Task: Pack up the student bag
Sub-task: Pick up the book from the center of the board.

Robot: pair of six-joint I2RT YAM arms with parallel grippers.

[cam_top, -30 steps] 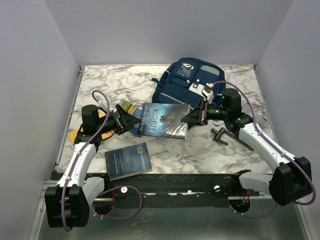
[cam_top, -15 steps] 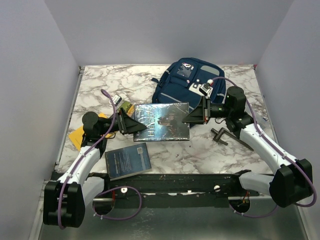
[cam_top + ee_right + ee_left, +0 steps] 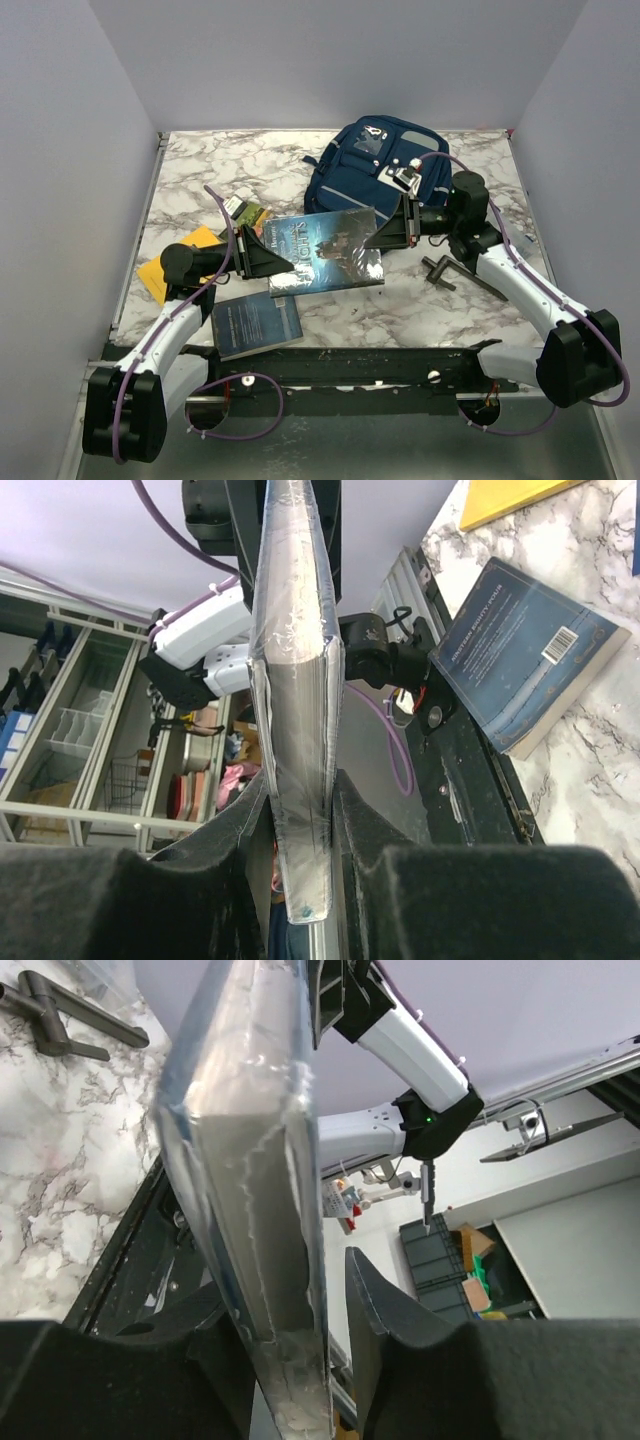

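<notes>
The student bag, navy with white clips, lies at the back of the table. A shrink-wrapped dark blue book hangs above the table between both arms. My right gripper is shut on its right edge; in the right wrist view both pads press the book at the gripper. My left gripper straddles the left edge. In the left wrist view the book rests against one finger, with a narrow gap to the other finger.
A second blue book lies near the front edge on the left. A yellow envelope and a small green-yellow item sit behind my left arm. A black handle-shaped tool lies under my right arm.
My left gripper has come up and in onto the book's left edge, its jaws narrowing around it. The book has tilted slightly. The right gripper kept its hold.
</notes>
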